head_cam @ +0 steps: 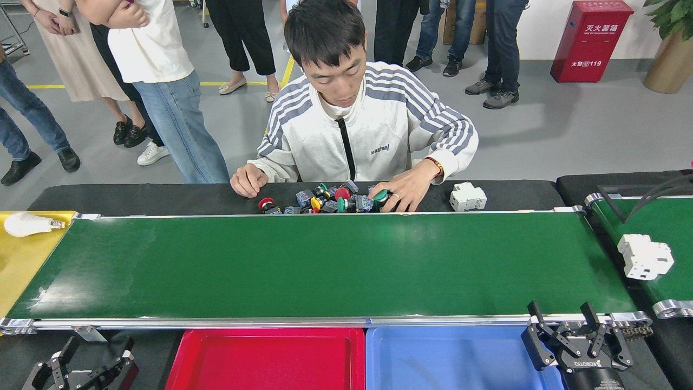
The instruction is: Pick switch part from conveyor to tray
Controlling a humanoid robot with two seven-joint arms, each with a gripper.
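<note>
Switch parts piled on the black bench just past the conveyor far rail, a person's hand on the pile. Belt surface bare edge to edge. Red tray and blue tray butt the near rail. Right end effector fingers spread at near-right corner; left end effector also spread, low left.

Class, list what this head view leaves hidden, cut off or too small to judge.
- Left gripper: bottom edge cuts it; fingers look spread.
- Red tray and blue tray: near sides cut off.
- Pile of switch parts: too small to count; a person's hand covers some.
- Second belt: right edge cuts it.
</note>
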